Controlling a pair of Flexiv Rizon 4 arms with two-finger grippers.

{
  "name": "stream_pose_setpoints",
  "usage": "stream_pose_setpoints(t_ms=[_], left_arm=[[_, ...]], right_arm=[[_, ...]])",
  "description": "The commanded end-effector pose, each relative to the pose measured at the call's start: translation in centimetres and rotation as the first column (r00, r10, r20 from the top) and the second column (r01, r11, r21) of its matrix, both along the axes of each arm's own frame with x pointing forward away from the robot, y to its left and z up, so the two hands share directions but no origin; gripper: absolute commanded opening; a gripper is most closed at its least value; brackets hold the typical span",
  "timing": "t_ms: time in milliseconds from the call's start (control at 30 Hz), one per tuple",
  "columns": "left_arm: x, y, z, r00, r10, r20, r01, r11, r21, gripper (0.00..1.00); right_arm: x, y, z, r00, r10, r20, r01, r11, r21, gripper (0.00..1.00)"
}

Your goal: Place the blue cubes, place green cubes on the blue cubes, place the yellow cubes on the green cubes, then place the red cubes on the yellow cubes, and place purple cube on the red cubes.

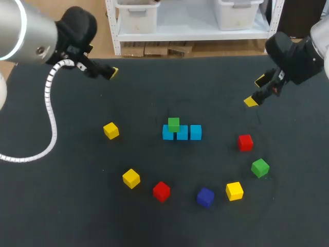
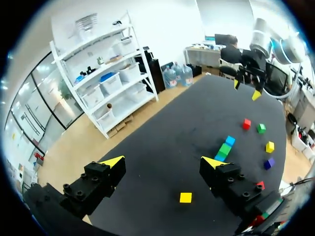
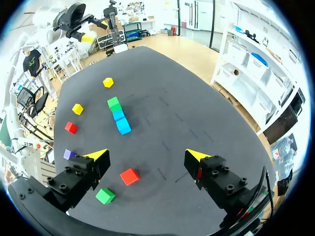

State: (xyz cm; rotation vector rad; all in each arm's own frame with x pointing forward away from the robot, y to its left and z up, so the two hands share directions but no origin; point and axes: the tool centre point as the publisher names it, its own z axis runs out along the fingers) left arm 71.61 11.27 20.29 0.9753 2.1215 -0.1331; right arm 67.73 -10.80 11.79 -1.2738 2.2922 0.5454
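Three blue cubes lie in a row at the table's middle, with a green cube on top near the row's left end. A second green cube, two red cubes, three yellow cubes and a purple cube lie scattered around it. My left gripper hangs open and empty above the far left of the table. My right gripper is open and empty too, high over the far right, with a red cube and a green cube below it.
The dark table mat reaches to the far edge, beyond which a white shelf stands. The loose cubes form an arc in front of the blue row. Bare mat lies behind the row and at the front left.
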Motion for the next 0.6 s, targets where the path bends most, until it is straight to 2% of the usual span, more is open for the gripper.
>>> stream_pose_setpoints(t_ms=[33, 200, 600], left_arm=[[-0.10, 0.30, -0.22, 0.999, 0.006, 0.033, -0.005, 0.999, -0.035, 1.00], [-0.11, 0.09, -0.12, 0.999, -0.003, 0.036, 0.005, 0.998, -0.069, 1.00], [-0.11, 0.09, -0.12, 0.999, -0.003, 0.036, 0.005, 0.998, -0.069, 1.00]], right_arm=[[0.05, -0.01, -0.05, 1.000, 0.001, 0.000, -0.001, 1.000, 0.002, 1.00], [0.05, -0.01, -0.05, 1.000, 0.001, 0.000, -0.001, 1.000, 0.002, 1.00], [0.05, -0.01, -0.05, 1.000, 0.001, 0.000, -0.001, 1.000, 0.002, 1.00]])
